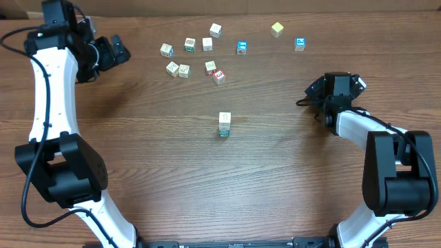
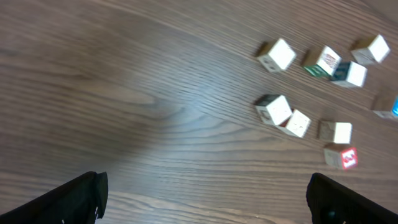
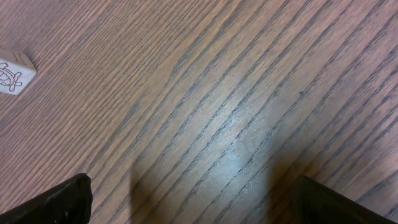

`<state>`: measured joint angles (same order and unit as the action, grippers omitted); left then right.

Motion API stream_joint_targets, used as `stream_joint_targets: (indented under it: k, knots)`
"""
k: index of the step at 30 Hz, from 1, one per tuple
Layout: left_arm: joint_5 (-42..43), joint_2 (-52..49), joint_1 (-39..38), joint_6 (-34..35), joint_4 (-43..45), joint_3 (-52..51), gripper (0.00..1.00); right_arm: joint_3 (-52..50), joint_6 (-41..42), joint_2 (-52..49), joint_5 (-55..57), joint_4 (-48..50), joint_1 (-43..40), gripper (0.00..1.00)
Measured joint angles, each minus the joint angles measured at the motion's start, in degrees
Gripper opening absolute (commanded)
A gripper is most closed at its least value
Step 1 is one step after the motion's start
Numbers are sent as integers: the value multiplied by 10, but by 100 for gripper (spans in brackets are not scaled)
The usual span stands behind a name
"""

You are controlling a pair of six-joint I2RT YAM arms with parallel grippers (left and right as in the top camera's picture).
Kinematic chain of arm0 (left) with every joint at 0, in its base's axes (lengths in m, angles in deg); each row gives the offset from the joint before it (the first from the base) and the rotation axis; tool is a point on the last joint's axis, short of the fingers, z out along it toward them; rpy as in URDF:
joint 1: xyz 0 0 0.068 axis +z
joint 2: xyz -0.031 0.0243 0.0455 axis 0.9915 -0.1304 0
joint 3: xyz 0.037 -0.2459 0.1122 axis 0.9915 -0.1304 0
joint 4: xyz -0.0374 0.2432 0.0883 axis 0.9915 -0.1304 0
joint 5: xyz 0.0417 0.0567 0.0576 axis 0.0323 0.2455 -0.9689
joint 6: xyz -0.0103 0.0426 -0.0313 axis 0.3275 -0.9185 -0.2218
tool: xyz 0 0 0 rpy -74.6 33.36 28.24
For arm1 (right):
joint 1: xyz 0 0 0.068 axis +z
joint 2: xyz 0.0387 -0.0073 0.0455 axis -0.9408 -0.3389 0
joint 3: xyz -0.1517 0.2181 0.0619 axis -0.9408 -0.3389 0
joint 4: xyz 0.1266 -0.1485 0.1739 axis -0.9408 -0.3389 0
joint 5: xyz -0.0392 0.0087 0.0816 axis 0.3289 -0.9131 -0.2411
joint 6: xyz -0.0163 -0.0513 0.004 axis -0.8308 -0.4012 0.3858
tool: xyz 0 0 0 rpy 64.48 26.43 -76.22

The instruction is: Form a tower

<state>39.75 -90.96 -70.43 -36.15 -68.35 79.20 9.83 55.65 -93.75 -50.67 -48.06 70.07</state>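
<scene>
**Inspector:** Table and arms?
**Assistant:** The wooden table [image 1: 207, 179] fills the overhead view. The left arm [image 1: 52, 103] runs along the left edge and the right arm [image 1: 386, 158] sits at lower right.
**Inspector:** Grippers?
**Assistant:** The left gripper [image 2: 205, 202] is at upper left, the right gripper [image 3: 193, 205] at right of centre. Both have their fingers spread wide and hold nothing.
**Inspector:** Tower?
**Assistant:** The tower [image 1: 224, 125] stands at frame centre with teal at its base, well apart from both grippers.
**Inspector:** Remainder?
**Assistant:** Loose cubes [image 1: 186, 47] are scattered across the upper middle. A red-printed cube [image 1: 219, 76] lies nearest the tower.
</scene>
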Motion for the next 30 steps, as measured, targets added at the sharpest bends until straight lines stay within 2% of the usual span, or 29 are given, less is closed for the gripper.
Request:
stream_joint_targets:
  k: [8,12,18,30]
  knots:
    - [5,46,-7,-13,3,-3,99,0,0,0,0,0,0,100]
    - [3,100,-7,-15,45,-39,100,0,0,0,0,0,0,100]
    - [0,189,-7,-15,195,-228,99,0,0,0,0,0,0,100]
    - [1,245,-7,-14,431,-536,99,0,0,0,1,1,0,100]
